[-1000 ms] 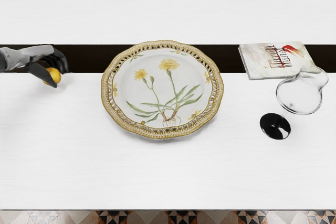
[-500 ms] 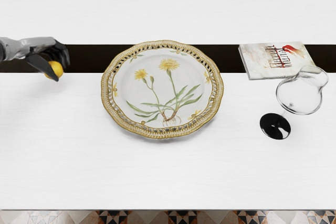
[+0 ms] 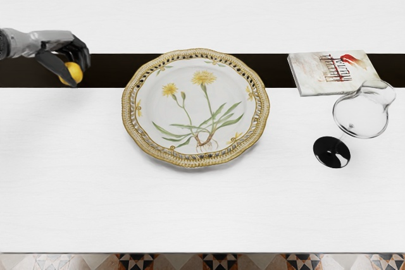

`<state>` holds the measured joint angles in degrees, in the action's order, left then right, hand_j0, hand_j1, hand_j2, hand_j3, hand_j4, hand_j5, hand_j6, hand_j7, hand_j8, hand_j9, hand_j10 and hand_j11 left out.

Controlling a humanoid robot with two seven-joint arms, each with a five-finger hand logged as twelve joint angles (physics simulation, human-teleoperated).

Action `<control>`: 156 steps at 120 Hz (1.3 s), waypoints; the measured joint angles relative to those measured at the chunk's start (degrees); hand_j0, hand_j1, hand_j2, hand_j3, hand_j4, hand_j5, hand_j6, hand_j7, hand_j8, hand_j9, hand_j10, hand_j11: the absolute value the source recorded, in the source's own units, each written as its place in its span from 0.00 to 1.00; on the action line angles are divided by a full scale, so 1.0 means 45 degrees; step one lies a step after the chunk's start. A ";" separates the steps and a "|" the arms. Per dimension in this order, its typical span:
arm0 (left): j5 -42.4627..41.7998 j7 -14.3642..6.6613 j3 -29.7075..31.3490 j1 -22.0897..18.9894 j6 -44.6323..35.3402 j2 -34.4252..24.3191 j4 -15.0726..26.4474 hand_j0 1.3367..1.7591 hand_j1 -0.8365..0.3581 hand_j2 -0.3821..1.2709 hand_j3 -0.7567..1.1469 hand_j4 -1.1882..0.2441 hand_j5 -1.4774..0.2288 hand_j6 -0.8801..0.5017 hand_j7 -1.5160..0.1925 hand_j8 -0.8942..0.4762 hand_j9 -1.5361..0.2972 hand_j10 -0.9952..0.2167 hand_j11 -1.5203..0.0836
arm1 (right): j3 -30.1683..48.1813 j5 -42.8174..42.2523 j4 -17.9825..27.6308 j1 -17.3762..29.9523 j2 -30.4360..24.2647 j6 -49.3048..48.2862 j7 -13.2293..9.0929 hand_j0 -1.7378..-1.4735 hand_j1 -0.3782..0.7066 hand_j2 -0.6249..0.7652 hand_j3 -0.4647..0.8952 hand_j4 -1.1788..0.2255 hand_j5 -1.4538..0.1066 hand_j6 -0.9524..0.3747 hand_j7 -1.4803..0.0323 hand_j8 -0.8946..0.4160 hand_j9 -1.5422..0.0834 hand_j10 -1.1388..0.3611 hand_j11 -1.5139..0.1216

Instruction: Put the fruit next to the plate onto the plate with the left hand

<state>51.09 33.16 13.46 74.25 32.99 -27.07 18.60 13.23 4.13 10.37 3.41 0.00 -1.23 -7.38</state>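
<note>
The left hand (image 3: 62, 58) is seen curled around a small yellow fruit (image 3: 73, 72), with dark fingers (image 3: 57, 71) wrapped over its left side. The fruit is held well to the left of the plate (image 3: 131, 102), apart from its rim, over the dark strip (image 3: 107, 71) that crosses the white table (image 3: 202, 207).

The hold is judged light, since a good part of the fruit is left bare. A quick swing toward the plate could shake it loose, and it could be lost into the strip if that is a gap. If carried low, the raised rim could be struck. A round fruit let go too high could roll off.

The forearm is cut off at the left edge. The contact behind the fruit is hidden, and its height above the table cannot be told.
</note>
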 joint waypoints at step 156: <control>-0.1142 -0.1357 -0.0006 0.2063 0.0435 0.1847 0.1922 0.75 0.46 0.44 0.40 0.30 0.28 0.08 0.31 0.28 0.29 0.38 0.32 | 0.0009 0.0000 0.0000 -0.0111 0.0000 -0.0033 0.0000 0.30 0.06 0.45 0.34 0.82 0.91 0.70 0.96 0.66 0.93 0.74 0.90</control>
<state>45.95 27.05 13.43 83.53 34.95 -18.76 27.24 13.27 4.13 10.37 2.91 0.00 -1.38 -7.38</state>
